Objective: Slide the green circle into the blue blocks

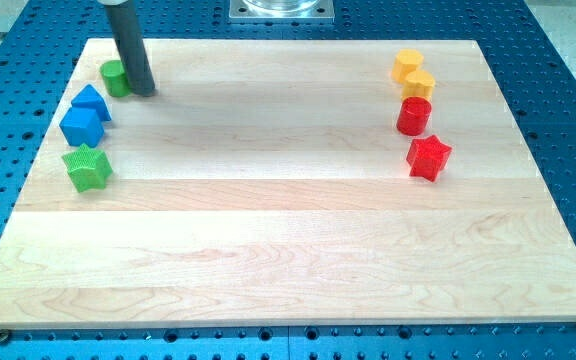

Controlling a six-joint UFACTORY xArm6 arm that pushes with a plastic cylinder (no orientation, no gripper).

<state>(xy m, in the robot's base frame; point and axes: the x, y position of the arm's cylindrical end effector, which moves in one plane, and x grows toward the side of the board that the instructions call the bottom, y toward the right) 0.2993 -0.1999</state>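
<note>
Wooden board (288, 250) is lying on a blue perforated bench. Green circle (114, 77) is sitting near the view's top-left corner, with my tip (144, 92) touching or nearly touching it at 3 o'clock; the rod has no jaws and is gripping nothing. Blue blocks (85, 115) are waiting close by at 7 o'clock of the circle. Judging it light, rigid and prone to rolling off the tip; pushing from 1 o'clock looks best.

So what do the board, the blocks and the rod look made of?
Board: pale wood, matte, visible grain and plank seams. Green circle and blue blocks: probably plastic or painted wood, solid colour, slight sheen. My tip: dark smooth rod, metal or plastic, unclear.
</note>
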